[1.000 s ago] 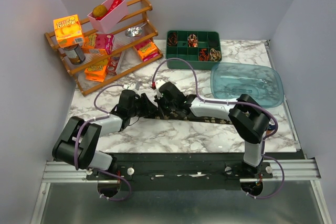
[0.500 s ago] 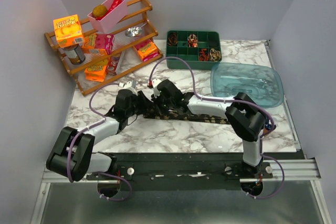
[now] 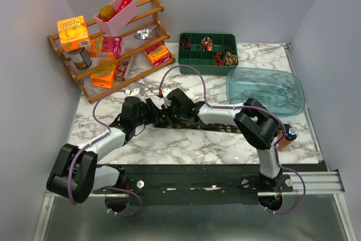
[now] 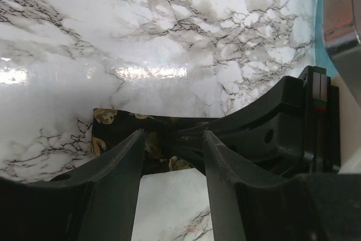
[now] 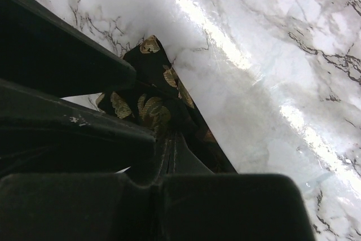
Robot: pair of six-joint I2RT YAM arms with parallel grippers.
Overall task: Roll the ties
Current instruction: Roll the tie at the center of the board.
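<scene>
At the far left corner a wooden rack [image 3: 141, 71] carries boxes, a can and a pink bin [image 3: 113, 22] holding a round brown item and something red. Near the middle of the tabletop the left gripper [image 4: 172, 139] has its fingers [image 4: 118, 184] parted, straddling the squared end of the tie [image 4: 107, 128]. Marble shows between them, so I judge it grips nothing.

The tie lies flat with its long axis parallel to the near edge. Its length runs from both tools toward the right edge. Just beside the left gripper, the right gripper [image 5: 166, 134] is pinched closed on the same end, with the gold-patterned fabric bunched at its tips. Both arms are at the left end, so the roll would have to travel rightward along the strip.

At the far edge a green tray [image 3: 206, 70] holds rolled ties [image 3: 224, 58] in four compartments. A clear blue tub [image 3: 265, 91] sits toward the right edge; I see nothing in it.
</scene>
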